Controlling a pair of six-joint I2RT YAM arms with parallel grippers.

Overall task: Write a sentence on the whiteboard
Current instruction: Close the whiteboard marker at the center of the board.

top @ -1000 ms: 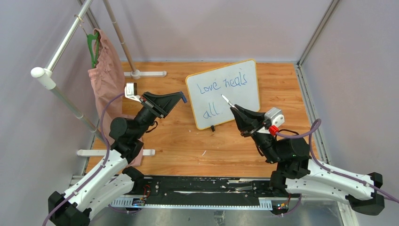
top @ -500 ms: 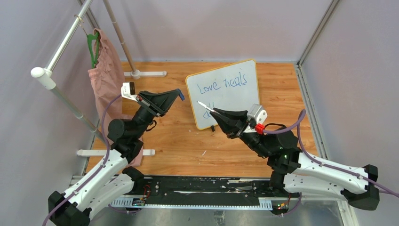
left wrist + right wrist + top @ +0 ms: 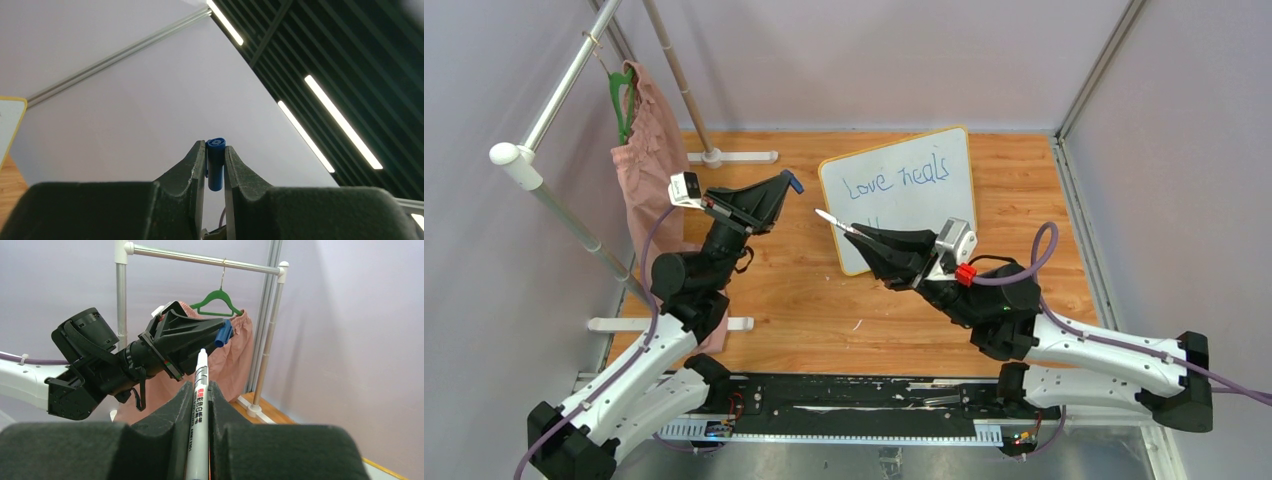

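Note:
The whiteboard (image 3: pixel 944 215) stands tilted at the back of the wooden table, yellow-rimmed. The sentence (image 3: pixel 896 180) is blue handwriting reading "Love heals"; a lower line is mostly hidden behind my right arm. My right gripper (image 3: pixel 861 233) is shut on a white marker (image 3: pixel 834 220), whose bare tip points left past the board's left edge. In the right wrist view the marker (image 3: pixel 201 365) sticks out of the right gripper (image 3: pixel 200 387) toward a blue cap (image 3: pixel 223 334). The left gripper (image 3: pixel 786 188) is shut on that blue cap (image 3: pixel 215 165), a short way left of the marker tip.
A clothes rack (image 3: pixel 554 100) stands at the left with a pink garment (image 3: pixel 649 165) on a green hanger (image 3: pixel 624 95). Its white feet (image 3: pixel 734 156) lie on the table. Grey enclosure walls close in the back and both sides.
My right arm has swung left away from the board, carrying the marker toward the left gripper. The left gripper has lifted and shifted slightly back-left with the cap.

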